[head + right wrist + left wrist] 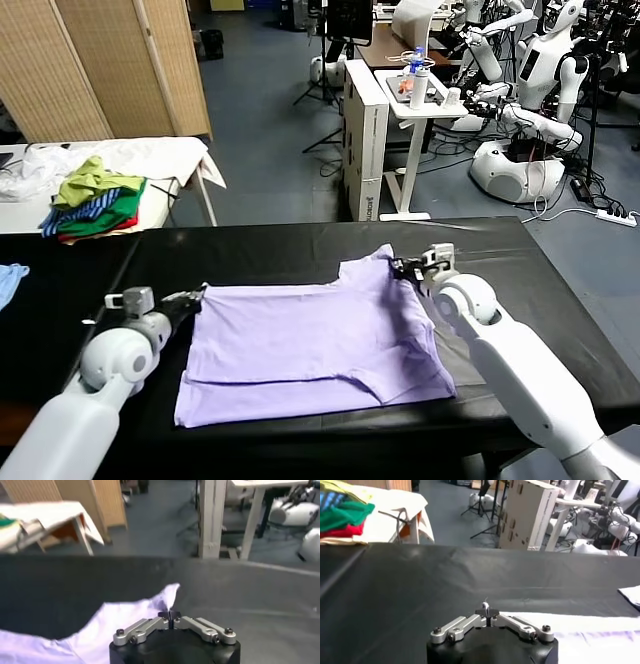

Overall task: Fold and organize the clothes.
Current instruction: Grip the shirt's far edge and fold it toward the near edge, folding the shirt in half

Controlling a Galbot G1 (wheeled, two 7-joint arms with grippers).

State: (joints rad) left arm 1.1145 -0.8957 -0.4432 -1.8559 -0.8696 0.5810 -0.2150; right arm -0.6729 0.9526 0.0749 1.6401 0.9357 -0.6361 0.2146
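Observation:
The clothes are one pale lavender T-shirt [310,345], lying mostly flat on the black table [270,250] with its lower edge doubled over. My left gripper [198,294] is at the shirt's far left corner, shut, with a small tuft of fabric [485,603] pinched between its fingertips. My right gripper [402,267] is at the far right corner by the sleeve, shut on a peak of lavender fabric [167,596]. In the left wrist view the shirt [580,632] stretches away beside my left gripper [487,613]. In the right wrist view it [110,625] spreads beside my right gripper [170,614].
A pile of green, yellow and striped garments [95,200] lies on a white table at the back left. A light blue cloth [8,280] shows at the left edge. Beyond the table's far edge stand a white desk [400,110] and parked robots [520,150].

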